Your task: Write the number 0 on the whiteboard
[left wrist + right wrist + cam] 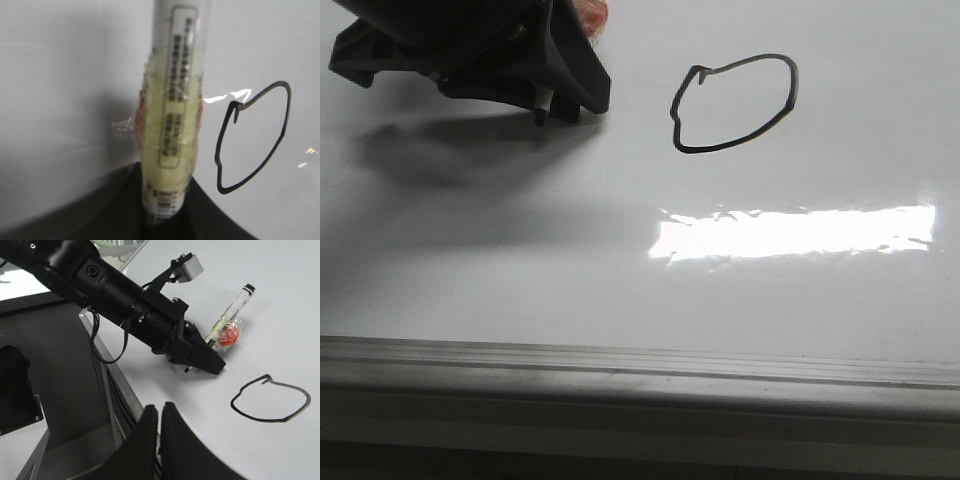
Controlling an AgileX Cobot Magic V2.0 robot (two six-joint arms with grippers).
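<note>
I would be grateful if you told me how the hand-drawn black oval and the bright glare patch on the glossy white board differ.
The thin black hand-drawn oval outline is a dark, closed, lopsided loop with a kink at one corner; the bright rectangular glare patch is a filled white strip with ragged edges. In the front view the oval lies farther up the board, the glare nearer the grey metal rail. Both show on the glossy white board, right of the left gripper.

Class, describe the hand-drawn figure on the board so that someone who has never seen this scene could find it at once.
Start with the whiteboard, glossy white with a grey rail along its near edge. On it, to the right of the left gripper and beyond the bright rectangular glare, lies the number 0. It is the only ink mark: a thin black lopsided oval, wider than tall, with a small kink at one corner.
</note>
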